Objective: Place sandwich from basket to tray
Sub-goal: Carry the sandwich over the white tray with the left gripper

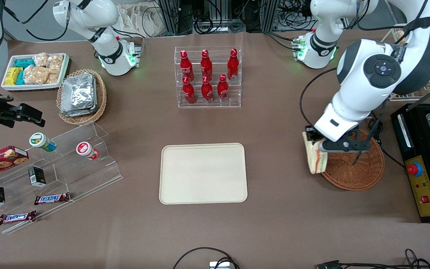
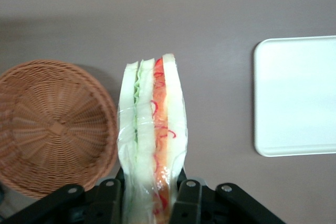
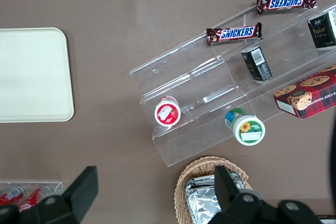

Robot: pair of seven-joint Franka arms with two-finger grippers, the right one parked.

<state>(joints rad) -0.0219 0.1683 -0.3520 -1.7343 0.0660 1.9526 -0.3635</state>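
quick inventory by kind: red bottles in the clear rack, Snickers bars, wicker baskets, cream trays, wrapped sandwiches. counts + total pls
Red bottles in the clear acrylic rack: 6
Snickers bars: 2
Wicker baskets: 2, the reddish-brown round basket and the lighter one holding foil packets
Large cream rectangular tray: 1
Wrapped triangular sandwich: 1, clamped in the left gripper, at the basket's edge
Total: 12

Item count on the worktop [image 1: 274,224]:

- Sandwich [image 1: 315,158]: 1, clamped in the gripper [image 1: 317,144], high above the worktop.
- Tray [image 1: 203,173]: 1.
- Reddish-brown basket [image 1: 357,172]: 1, toward the working arm's end from the tray.
- Lighter basket [image 1: 84,116] holding foil packets: 1.
- Red bottles [image 1: 206,74]: 6, in 1 clear rack farther from the front camera than the tray.
- Snickers bars [image 1: 52,198]: 2.
- Lidded cups [image 1: 43,142]: 2.
- Small dark cartons [image 1: 37,176]: 2.
- Cookie box [image 1: 0,160]: 1.
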